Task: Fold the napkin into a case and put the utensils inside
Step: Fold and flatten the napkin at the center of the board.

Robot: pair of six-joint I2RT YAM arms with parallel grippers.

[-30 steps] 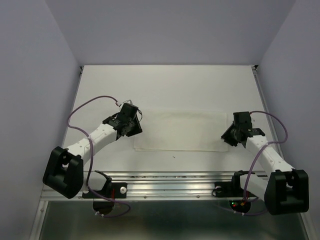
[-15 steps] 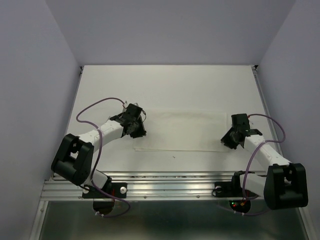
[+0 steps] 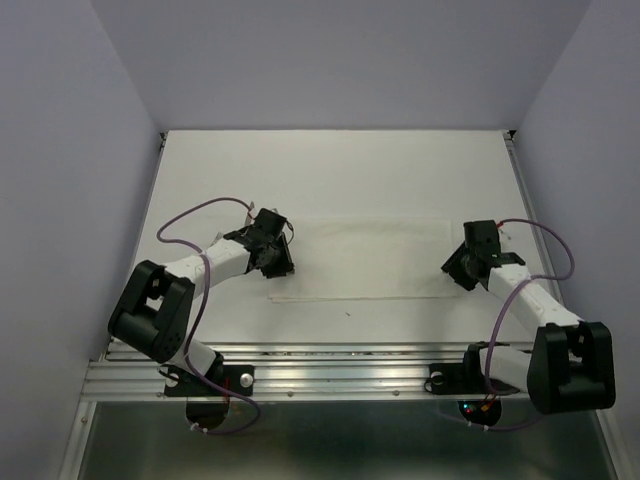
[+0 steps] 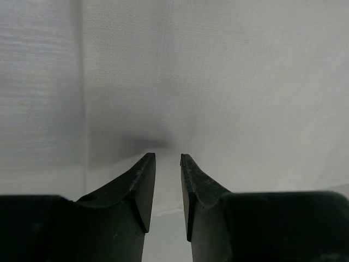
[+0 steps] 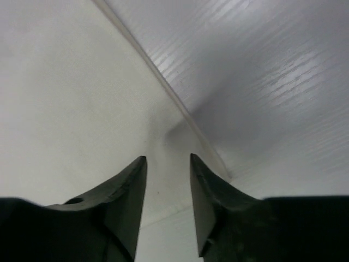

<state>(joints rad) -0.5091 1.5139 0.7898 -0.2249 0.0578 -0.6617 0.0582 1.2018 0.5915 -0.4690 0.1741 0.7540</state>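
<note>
The napkin [image 3: 365,258] lies flat on the table as a wide white rectangle. My left gripper [image 3: 284,262] is low over its left edge. In the left wrist view the left gripper [image 4: 166,157] has its jaws a narrow gap apart over the napkin [image 4: 229,82], with nothing between them. My right gripper [image 3: 456,272] is at the napkin's near right corner. In the right wrist view the right gripper [image 5: 168,158] is open over the napkin [image 5: 82,98], whose corner [image 5: 223,172] lies just right of the fingertips. The utensils and the case are out of view.
The white table [image 3: 330,170] is closed in by lilac walls on the left [image 3: 70,200], right [image 3: 590,170] and back. A metal rail [image 3: 340,365] with both arm bases runs along the near edge. Purple cables loop off both wrists.
My left arm has swung in and its gripper has moved a little right onto the napkin's left edge. The right gripper has shifted slightly at the right corner. The napkin's right end has shifted slightly back.
</note>
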